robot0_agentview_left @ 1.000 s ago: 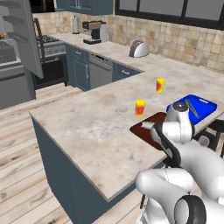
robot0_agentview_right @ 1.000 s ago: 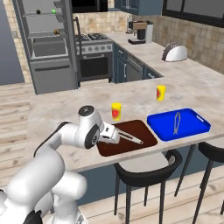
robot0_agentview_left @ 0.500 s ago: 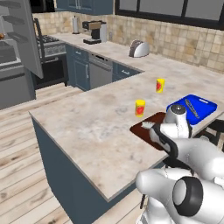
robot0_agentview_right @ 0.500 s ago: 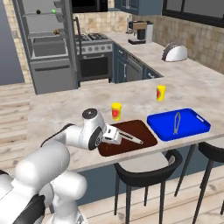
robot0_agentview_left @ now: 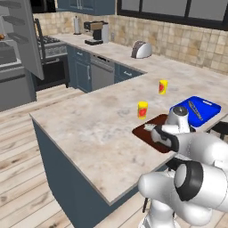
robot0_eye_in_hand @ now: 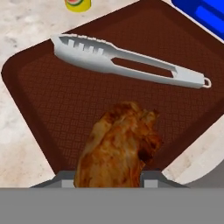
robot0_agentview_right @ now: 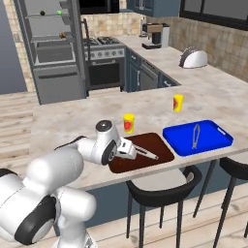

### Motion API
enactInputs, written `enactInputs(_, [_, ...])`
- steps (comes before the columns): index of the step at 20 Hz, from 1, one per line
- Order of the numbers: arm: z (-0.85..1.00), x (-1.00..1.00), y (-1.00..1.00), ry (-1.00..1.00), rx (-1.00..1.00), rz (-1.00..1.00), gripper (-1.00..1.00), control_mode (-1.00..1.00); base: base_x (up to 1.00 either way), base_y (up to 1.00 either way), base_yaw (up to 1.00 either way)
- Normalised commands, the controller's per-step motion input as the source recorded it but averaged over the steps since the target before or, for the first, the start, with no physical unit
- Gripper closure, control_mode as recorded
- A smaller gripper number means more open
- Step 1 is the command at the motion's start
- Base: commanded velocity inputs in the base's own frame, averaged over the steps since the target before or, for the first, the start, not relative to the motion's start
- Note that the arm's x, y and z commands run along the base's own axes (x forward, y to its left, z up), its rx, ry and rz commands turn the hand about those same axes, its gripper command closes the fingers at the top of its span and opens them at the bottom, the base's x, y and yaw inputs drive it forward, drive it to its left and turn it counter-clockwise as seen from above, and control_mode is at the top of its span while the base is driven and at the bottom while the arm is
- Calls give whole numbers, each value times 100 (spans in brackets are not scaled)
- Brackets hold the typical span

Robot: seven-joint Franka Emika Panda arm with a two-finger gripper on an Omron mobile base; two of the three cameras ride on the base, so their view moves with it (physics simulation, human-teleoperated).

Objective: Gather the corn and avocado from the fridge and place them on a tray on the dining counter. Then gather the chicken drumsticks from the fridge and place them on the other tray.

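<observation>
Brown, textured tray surface [robot0_eye_in_hand: 52,105] lies directly beneath the gripper [robot0_eye_in_hand: 107,177], which hangs just above the near part of the tray. The jaws are partly closed around a chicken drumstick [robot0_eye_in_hand: 118,148]: the browned meat sits between the two dark tips, with its bulk projecting forward of the gripper over the tray floor. Whether the drumstick touches the tray cannot be told.

Ahead of the gripper, on the same tray, lies a pair of grey metal tongs [robot0_eye_in_hand: 127,61], flat, running across the tray from one rim toward the other. The tongs are apart from the drumstick.

Beyond the tray's far rim stands a yellow cup [robot0_eye_in_hand: 78,4] with a red and green label, on the marble dining counter [robot0_agentview_left: 89,124]. At the far corner of the hand view, just beside the brown tray, appears the edge of the blue tray [robot0_eye_in_hand: 205,17].

In the right base view the gripper [robot0_agentview_right: 130,149] reaches over the left part of the brown tray [robot0_agentview_right: 164,147], and the tongs [robot0_agentview_right: 147,154] lie past the fingertips. The blue tray [robot0_agentview_right: 213,140] sits just beside the brown one, on the side away from the arm, and carries a second pair of tongs [robot0_agentview_right: 195,135]. A second yellow cup [robot0_agentview_right: 178,102] stands farther back on the counter.

Well behind the counter, the fridge [robot0_agentview_right: 51,53] stands with its door open.
</observation>
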Motion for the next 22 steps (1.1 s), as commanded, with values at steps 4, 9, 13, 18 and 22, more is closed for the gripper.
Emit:
enactInputs(4, [-16, 16, 0, 0, 1, 0, 100, -100, 0, 0, 0])
enactInputs(9, [-18, 13, 0, 0, 1, 0, 100, -100, 0, 0, 0])
enactInputs(13, [-16, 12, 0, 0, 1, 0, 100, -100, 0, 0, 0])
enactInputs(18, [-14, 13, 0, 0, 1, 0, 100, -100, 0, 0, 0])
enactInputs(22, [-14, 14, 0, 1, 0, 0, 100, -100, 0, 0, 0])
